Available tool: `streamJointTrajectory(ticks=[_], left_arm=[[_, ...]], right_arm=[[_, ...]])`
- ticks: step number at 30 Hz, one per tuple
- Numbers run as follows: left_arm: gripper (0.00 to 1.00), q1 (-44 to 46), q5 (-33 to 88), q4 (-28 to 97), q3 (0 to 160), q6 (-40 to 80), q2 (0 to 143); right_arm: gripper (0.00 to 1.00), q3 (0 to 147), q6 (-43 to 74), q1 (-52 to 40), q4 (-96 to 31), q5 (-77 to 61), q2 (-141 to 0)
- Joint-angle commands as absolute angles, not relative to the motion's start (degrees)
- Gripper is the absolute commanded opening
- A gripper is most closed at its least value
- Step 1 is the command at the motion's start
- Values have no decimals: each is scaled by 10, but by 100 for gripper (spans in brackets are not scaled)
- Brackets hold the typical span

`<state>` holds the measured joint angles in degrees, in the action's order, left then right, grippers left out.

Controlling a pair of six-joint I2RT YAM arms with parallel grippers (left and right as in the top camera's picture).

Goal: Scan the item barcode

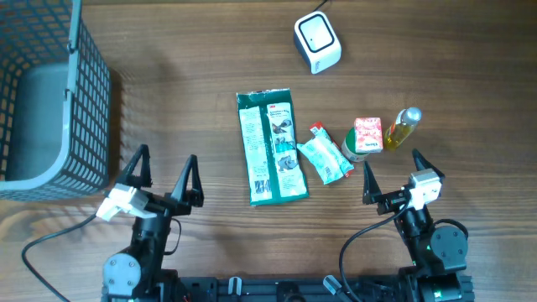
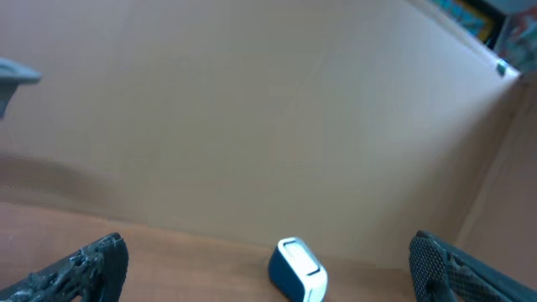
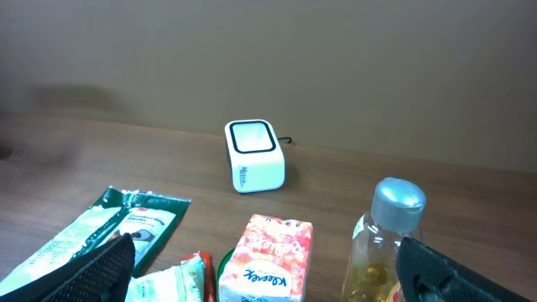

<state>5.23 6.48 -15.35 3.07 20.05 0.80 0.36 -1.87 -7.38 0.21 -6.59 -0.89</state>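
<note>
Nearest us in the overhead view are the two arms at the near edge of the wooden surface (image 1: 185, 75). We see the left fingers (image 1: 191, 180) spread wide with nothing between them, above bare wood to the left of the goods. The right fingers (image 1: 369, 189) are likewise wide apart and hold nothing, their tips just short of the small items. We find the things to be scanned in a loose row across the middle, none of them touched by either arm. A long green packet (image 1: 271, 147) lies flat with its length running away from the arms, and a small white and green pouch (image 1: 325, 155) lies tilted just beside its right edge. Next comes a pink tissue pack (image 1: 367, 134) close against a round green container (image 1: 354, 146) whose kind we cannot tell. An oil bottle (image 1: 404, 127) with a silver cap stands upright just to the right of the pack. We see the white barcode scanner (image 1: 317, 42) alone at the far side, well apart from the row, its dark-rimmed window facing up. From the right wrist it shows beyond the tissue pack and the bottle, and from the left wrist it sits low in the middle between the two dark fingers (image 2: 84, 268). A grey mesh basket (image 1: 88, 109) fills the far left corner, well apart from the goods
</note>
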Motion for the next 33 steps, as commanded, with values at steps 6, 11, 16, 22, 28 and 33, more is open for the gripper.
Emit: streamJointTrajectory(ticks=[6,11,16,22,28,33], left_arm=[[100,49,19,-64,3,165,2],[100,49,17,45,3,51,2],[100,49,14,45,3,17,2],[100,49,19,44,3,19,2],[100,49,19,44,3,19,2],[100,49,19,44,3,19,2]], right_arm=[[100,3,-30,-70,4,-65,-2],[100,3,-30,-70,4,-65,-2],[100,3,-30,-70,4,-65,-2],[100,3,-30,-70,4,-65,-2],[100,3,-30,-70,4,-65,-2],[100,3,-30,-70,4,-65,-2]])
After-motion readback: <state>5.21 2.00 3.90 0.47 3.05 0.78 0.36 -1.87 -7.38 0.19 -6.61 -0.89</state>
